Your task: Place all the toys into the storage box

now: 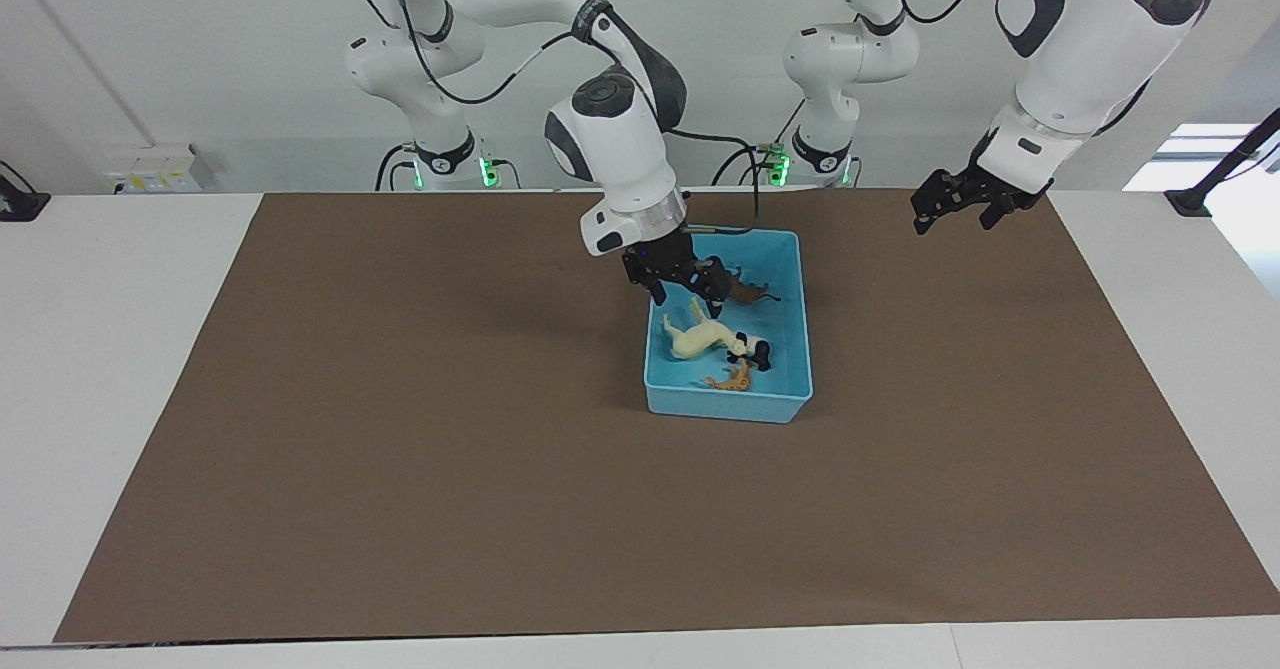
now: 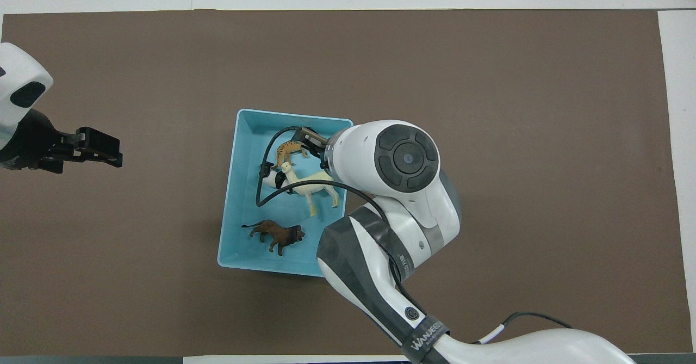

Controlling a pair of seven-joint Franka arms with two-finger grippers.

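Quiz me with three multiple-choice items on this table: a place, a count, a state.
1. The left hand is over: A the storage box; B the brown mat, away from the box; C a toy on the mat.
2. Toys in the box: A two; B three; C four.
3. The cream toy is: A on its side in the box; B upright on the mat; C in the left hand.

B: left hand is over brown mat.
C: cream toy, tiger, panda, lion.
A: it lies in storage box, under right hand.

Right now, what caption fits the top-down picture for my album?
All four toys lie in the blue box: cream one, tiger, panda, lion; right gripper above it, left gripper aside.
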